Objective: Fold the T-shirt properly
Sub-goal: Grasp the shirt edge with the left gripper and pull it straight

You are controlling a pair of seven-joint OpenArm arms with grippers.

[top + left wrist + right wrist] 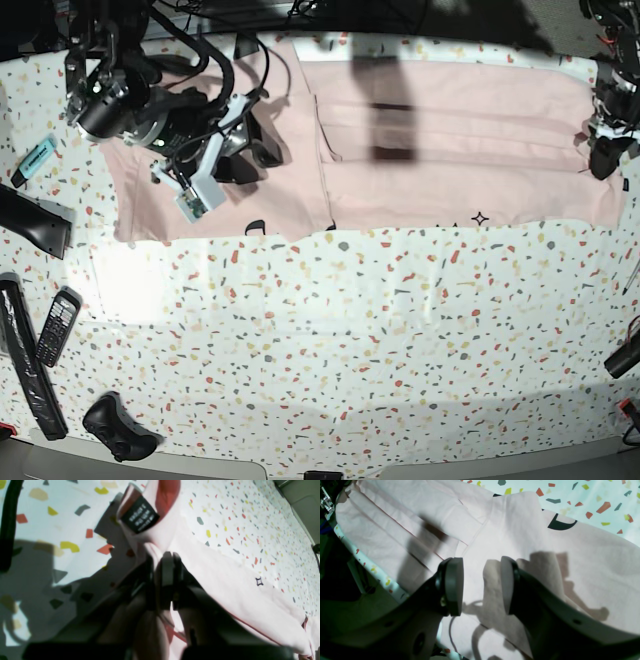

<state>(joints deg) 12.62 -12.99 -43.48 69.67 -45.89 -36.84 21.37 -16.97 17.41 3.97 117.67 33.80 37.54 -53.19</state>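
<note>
Fabric is bunching between the closed fingers of the left end effector [163, 580], which is pinching the edge of the T-shirt [450, 150] beside a black label [140, 517] at the far end of the garment. The T-shirt is lying spread along the far edge of the terrazzo counter [350, 340], its long axis running side to side across the base view. The right end effector [481, 585] is hovering with its jaws apart over the opposite end, gripping nothing, the cloth lying directly beneath it. Since the shirt is stretching between the two arms, the coming fold probably depends on the right arm, already nearest that end, dropping straight down onto it.
</note>
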